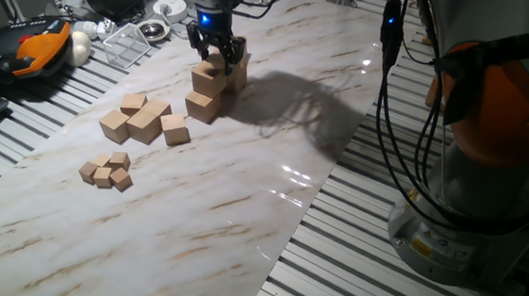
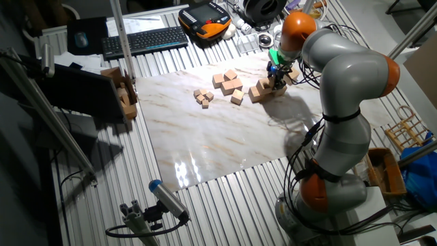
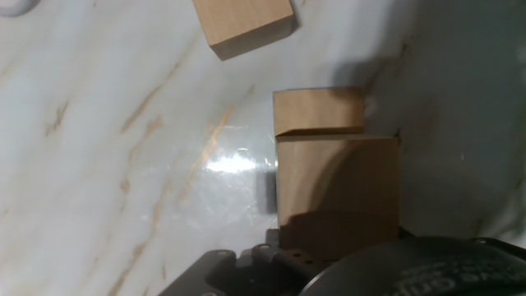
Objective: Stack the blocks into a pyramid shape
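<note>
My gripper [image 1: 218, 55] stands at the far end of the marble sheet, its fingers down on either side of a light-tan block [image 1: 211, 76] and shut on it. That block rests on top of another block [image 1: 202, 103]. A third block [image 1: 238, 72] sits just behind them. In the hand view a block of the stack fills the lower middle, with a lower block [image 3: 319, 111] beyond it and one lying apart [image 3: 244, 25] at the top. From the other fixed view, the gripper [image 2: 276, 74] is over the same cluster of blocks [image 2: 261, 90].
Medium wooden cubes [image 1: 144, 120] lie in a loose group left of the stack, and tiny cubes [image 1: 107, 171] nearer the camera. A clear plastic box [image 1: 126, 43], an orange pendant [image 1: 36, 45] and a keyboard [image 2: 145, 39] lie off the sheet. The robot base [image 1: 492, 138] stands to the right.
</note>
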`<state>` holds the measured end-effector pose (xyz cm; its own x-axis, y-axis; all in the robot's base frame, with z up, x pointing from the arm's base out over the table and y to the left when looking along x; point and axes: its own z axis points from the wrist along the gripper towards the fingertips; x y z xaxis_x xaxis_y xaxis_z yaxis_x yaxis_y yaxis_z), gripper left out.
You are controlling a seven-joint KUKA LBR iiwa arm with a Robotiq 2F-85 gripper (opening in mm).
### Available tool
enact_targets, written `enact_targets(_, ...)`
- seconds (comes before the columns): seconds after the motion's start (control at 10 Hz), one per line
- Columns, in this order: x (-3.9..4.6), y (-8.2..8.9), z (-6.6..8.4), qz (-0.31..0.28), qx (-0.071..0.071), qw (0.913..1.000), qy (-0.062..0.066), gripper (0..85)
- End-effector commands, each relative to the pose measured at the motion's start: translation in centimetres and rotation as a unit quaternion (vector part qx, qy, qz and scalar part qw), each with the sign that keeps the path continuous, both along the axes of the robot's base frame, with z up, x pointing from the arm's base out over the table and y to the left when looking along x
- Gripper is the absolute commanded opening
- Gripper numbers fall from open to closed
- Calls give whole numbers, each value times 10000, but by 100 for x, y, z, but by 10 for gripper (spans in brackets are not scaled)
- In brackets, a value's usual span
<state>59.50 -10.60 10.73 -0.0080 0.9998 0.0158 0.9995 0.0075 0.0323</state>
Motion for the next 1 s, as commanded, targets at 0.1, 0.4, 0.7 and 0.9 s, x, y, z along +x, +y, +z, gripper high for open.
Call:
enact_targets(0.1,0,1,1,1,-11,10000,-2,170)
enact_targets(0.4,0,3,0,1,-18,10000,-2,340)
enact_targets(0.7,1,3,-4,9,-3,10000,6,340)
enact_targets(0.9,-1,5,-5,9,-3,10000,6,510)
